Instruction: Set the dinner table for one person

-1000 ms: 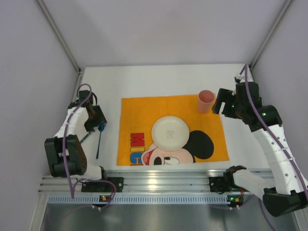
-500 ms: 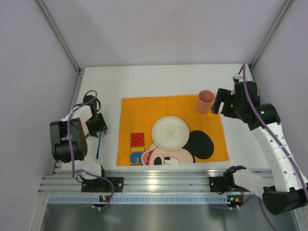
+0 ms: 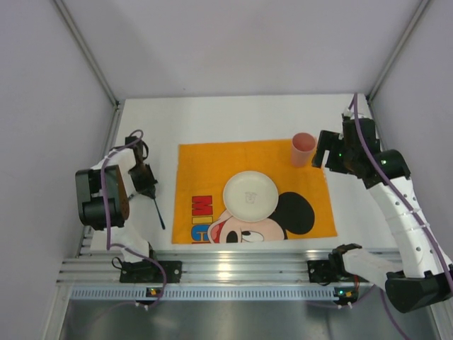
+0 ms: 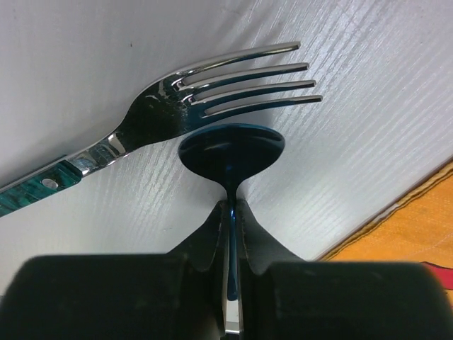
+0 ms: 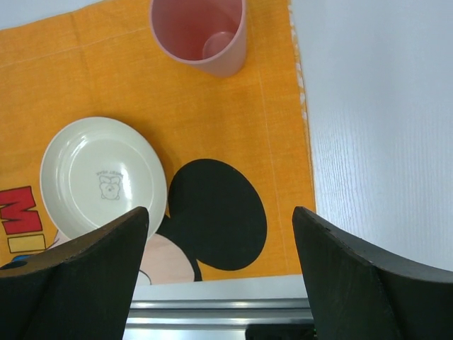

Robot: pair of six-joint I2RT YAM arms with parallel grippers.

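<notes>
LEFT CLAW GRIPS SPOON: The left claw (image 4: 232, 212) pinches a spoon (image 4: 232, 152) by its neck. The bowl sits just past the fingertips, beside a fork's (image 4: 177, 106) tines on the white table (image 4: 354, 163) beneath. The right claw (image 5: 219, 212) hangs wide open, with the cup (image 5: 199, 32) ahead of it. A sideways move could drag the fork askew, and so thin a pinch may let the spoon swivel.

The left arm has folded in on itself. Its elbow, which hung low near the rail (image 3: 233, 269) a second ago, has drawn up and away from it. The left gripper (image 3: 145, 183), jaws pinched on a dark spoon (image 4: 232, 152), has twisted a little. The thin utensil (image 3: 157, 212) beside the orange mat (image 3: 198, 159) lay straight before. Now it slants, its near end swung toward the mat.
</notes>
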